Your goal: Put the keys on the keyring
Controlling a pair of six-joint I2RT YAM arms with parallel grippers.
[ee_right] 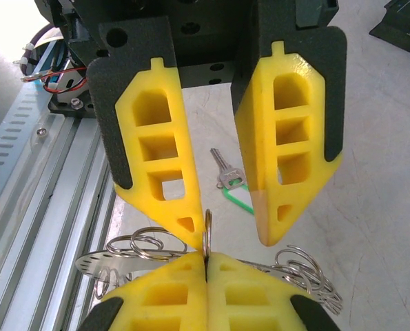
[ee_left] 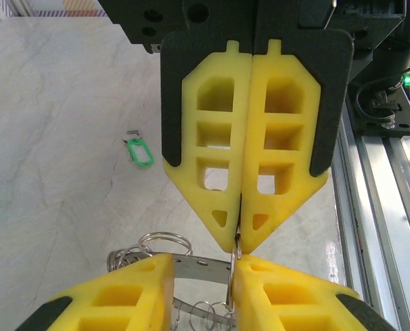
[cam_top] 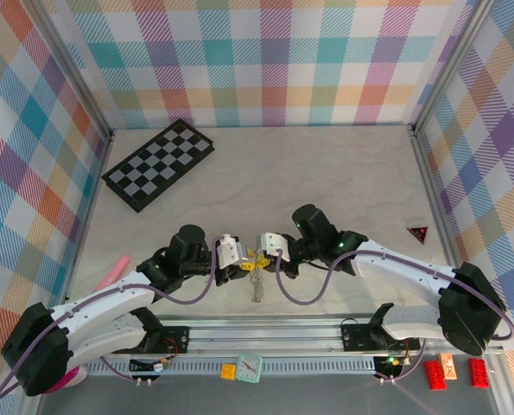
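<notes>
Two grippers meet tip to tip at the keyring, one clamped and one loose.

The right gripper (ee_left: 237, 241) is pressed tight on a thin loop of the keyring (ee_left: 198, 265), and the other loops spread out beneath the fingertips. The left gripper (ee_right: 231, 239) faces it with its jaws a narrow way apart, one on either side of that same loop and gripping nothing. A key (ee_right: 222, 167) with a green tag lies flat on the table (cam_top: 326, 173) past the keyring on the left gripper's side. Another green-tagged key (ee_left: 140, 152) lies past the keyring on the right gripper's side. Both are apart from the keyring.
</notes>
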